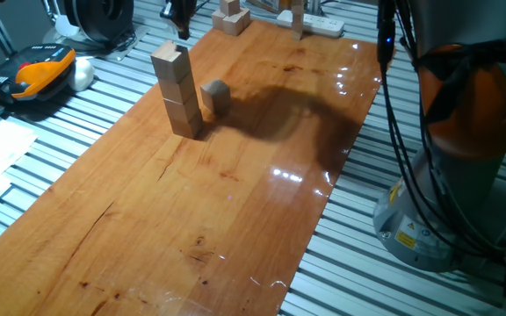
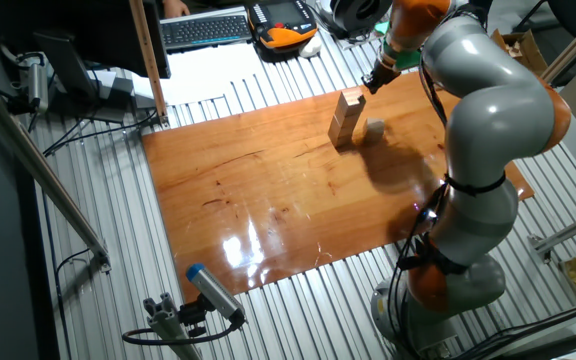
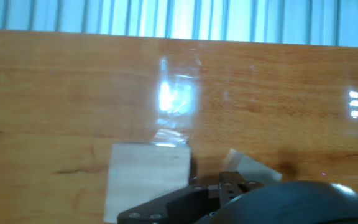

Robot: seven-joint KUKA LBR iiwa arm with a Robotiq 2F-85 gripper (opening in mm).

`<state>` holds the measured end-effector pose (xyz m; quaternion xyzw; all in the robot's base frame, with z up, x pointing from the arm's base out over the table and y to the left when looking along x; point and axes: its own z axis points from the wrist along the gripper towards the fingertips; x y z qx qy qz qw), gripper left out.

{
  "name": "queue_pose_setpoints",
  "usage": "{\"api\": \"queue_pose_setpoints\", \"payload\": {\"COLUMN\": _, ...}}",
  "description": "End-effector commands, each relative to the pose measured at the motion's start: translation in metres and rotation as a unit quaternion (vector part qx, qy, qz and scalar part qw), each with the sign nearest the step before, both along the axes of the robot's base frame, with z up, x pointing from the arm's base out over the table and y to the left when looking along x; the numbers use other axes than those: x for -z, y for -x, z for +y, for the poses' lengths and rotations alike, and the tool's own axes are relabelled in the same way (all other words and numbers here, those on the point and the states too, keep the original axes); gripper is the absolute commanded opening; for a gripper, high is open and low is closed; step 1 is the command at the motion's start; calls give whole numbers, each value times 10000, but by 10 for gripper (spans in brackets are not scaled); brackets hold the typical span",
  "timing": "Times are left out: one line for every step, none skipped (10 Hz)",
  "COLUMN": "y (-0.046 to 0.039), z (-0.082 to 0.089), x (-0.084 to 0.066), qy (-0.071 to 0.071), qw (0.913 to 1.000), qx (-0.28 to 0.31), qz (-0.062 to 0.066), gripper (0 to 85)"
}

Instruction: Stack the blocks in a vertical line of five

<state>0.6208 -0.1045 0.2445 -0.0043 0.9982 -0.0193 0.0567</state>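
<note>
1. Plain light-tan wooden blocks form a stack (image 1: pixel 177 90) near the far end of the worktop (image 1: pixel 200 219); a lone block (image 1: pixel 215 96) sits just beside it.
2. The hand (image 2: pixel 376 80) hovers above the stack, apart from it; its fingers are closed.

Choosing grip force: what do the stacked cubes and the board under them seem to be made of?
The light-tan stacked cubes look like unpainted, matte wood, with faint grain. The reddish-brown board looks like varnished wood: dark grain streaks and glossy lamp reflections.
</note>
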Motion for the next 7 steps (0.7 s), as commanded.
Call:
{"api": "queue_pose_setpoints", "payload": {"y": -28, "z": -25, "x": 41, "qy": 125, "qw": 9999, "qx": 81, "qz": -12, "gripper": 0}}
{"api": "queue_pose_setpoints", "payload": {"y": -82, "z": -71, "x": 115, "qy": 132, "qw": 9999, "qx": 105, "qz": -21, "gripper": 0}}
{"api": "queue_pose_setpoints", "payload": {"y": -122, "z": -156, "x": 231, "qy": -74, "qw": 9999, "qx": -72, "qz": -30, "gripper": 0}}
{"api": "queue_pose_setpoints", "payload": {"y": -126, "z": -215, "x": 295, "qy": -150, "qw": 9998, "qx": -120, "qz": -52, "gripper": 0}}
{"api": "queue_pose_setpoints", "payload": {"y": -125, "z": -240, "x": 321, "qy": -120, "qw": 9998, "qx": -124, "qz": -74, "gripper": 0}}
{"api": "queue_pose_setpoints", "payload": {"y": -126, "z": -234, "x": 330, "qy": -135, "qw": 9999, "qx": -87, "qz": -30, "gripper": 0}}
{"api": "queue_pose_setpoints", "payload": {"y": -136, "z": -226, "x": 357, "qy": -88, "qw": 10000, "qx": -20, "qz": 7, "gripper": 0}}
